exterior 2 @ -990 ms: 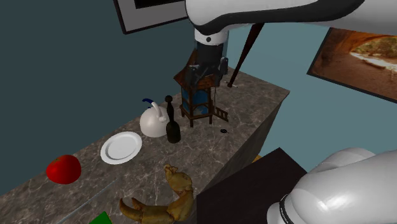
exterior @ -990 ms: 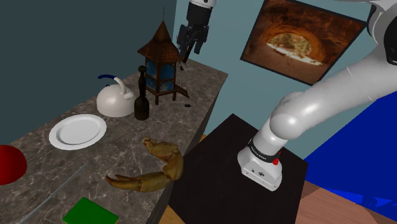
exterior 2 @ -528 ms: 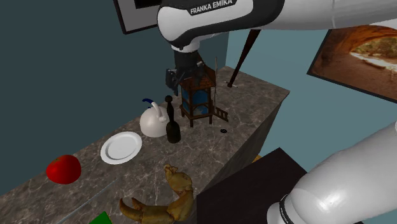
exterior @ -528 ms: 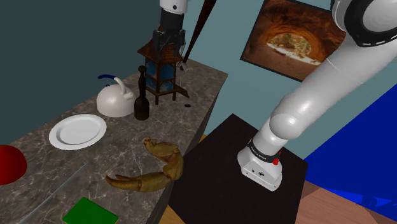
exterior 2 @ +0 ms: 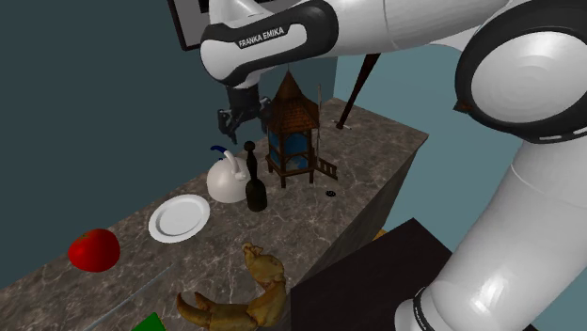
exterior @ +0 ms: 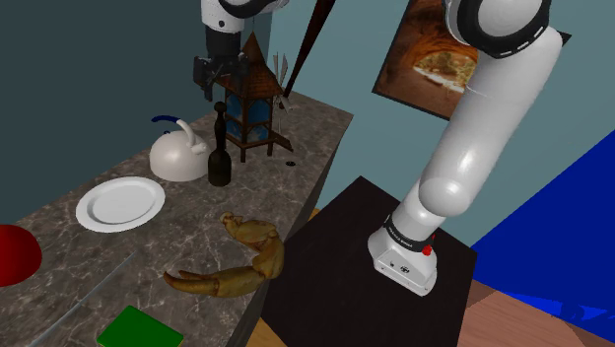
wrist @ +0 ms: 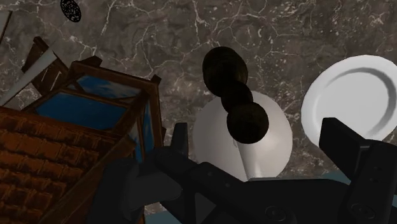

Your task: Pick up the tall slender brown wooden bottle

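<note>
- Fingers spread wide, clasping nothing. The gripper hangs over the bottle, clear of its top.
- Bottle where exactly?
- Upright on the marble counter, just beside the white kettle, with the pagoda-roofed lantern on its other side. It's dark, near black, with a round knob on top.
- Wrist view?
- Looks straight down the bottle. The knob sits between the two fingers, neither touching it. Kettle shows past it, lantern roof beside one finger, white plate beside the other.
- Anything else on the counter?
- Plate lies to the shoulder view's left of the kettle. Brown crab claw near the front edge, red round thing well apart from the bottle.
</note>
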